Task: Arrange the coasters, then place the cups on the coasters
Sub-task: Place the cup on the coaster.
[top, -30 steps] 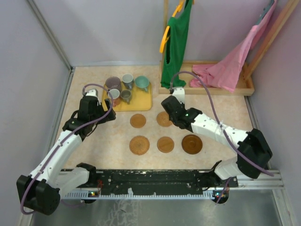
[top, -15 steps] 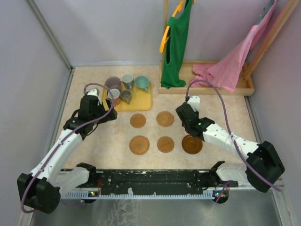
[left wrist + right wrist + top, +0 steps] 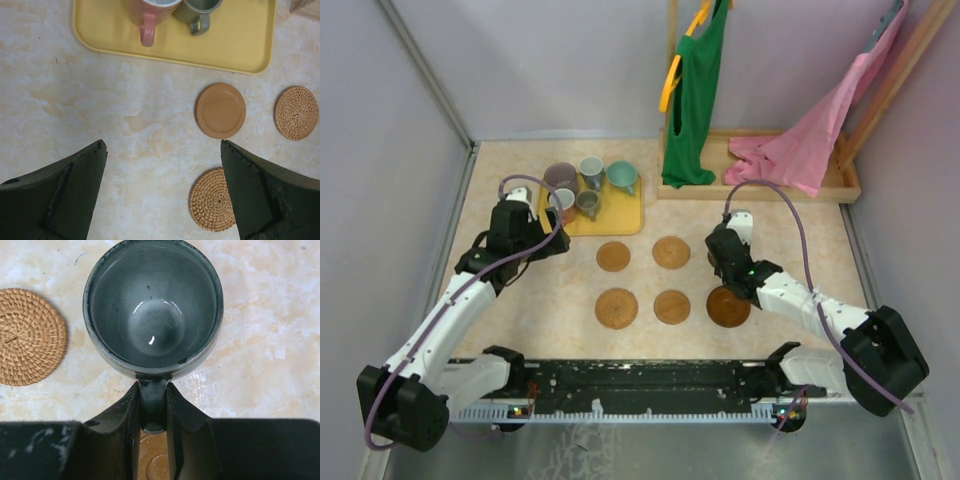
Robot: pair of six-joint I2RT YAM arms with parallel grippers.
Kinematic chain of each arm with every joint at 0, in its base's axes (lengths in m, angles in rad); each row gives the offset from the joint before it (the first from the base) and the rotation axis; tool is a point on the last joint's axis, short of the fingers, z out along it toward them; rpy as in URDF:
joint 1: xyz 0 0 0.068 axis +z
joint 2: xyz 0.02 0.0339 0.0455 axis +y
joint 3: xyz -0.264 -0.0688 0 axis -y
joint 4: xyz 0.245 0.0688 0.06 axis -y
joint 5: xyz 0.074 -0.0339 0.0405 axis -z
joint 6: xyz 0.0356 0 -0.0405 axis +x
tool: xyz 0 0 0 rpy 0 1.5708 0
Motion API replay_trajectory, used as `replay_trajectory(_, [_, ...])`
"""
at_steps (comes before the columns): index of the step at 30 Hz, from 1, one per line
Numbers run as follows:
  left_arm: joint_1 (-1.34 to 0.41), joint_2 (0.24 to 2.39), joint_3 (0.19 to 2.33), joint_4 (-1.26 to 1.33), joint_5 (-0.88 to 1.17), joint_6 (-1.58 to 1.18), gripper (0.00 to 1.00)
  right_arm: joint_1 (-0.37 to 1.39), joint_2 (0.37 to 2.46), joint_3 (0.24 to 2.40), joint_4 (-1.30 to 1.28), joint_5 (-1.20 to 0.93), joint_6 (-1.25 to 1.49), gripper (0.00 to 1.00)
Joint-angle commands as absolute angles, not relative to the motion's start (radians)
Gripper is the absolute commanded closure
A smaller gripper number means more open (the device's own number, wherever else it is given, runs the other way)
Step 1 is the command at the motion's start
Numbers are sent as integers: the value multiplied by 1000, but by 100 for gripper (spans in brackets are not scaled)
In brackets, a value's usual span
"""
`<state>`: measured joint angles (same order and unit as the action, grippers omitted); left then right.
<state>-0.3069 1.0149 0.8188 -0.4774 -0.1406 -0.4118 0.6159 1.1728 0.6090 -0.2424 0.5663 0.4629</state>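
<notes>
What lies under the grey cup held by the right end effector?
Pale marbled tabletop shows around the grey cup, and a sliver of brown coaster shows beneath its handle. The spot directly below is hidden by the cup itself.

Five round coasters are laid flat on the counter (image 3: 550, 290) in two rows: a smooth coaster (image 3: 613, 256) and a woven coaster (image 3: 671, 252) behind, then a larger woven coaster (image 3: 617, 308), a tan coaster (image 3: 672, 307) and a dark brown coaster (image 3: 728, 307). A purplish cup (image 3: 560, 178), grey cup (image 3: 591, 170), teal cup (image 3: 622, 177), pink cup (image 3: 561, 203) and olive-grey cup (image 3: 587, 204) are stood on a yellow tray (image 3: 620, 215). A dark grey cup (image 3: 152, 305) is held upright by its handle in the right tool (image 3: 152, 395).
</notes>
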Motion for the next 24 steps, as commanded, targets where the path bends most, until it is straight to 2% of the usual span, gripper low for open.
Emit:
replay_trajectory(1, [-302, 1008, 846, -466, -136, -417, 0, 595, 1117, 615, -72, 599, 450, 100])
replay_trajectory(24, [-302, 1000, 829, -465, -135, -420, 0, 589, 1126, 571, -84, 556, 495, 100])
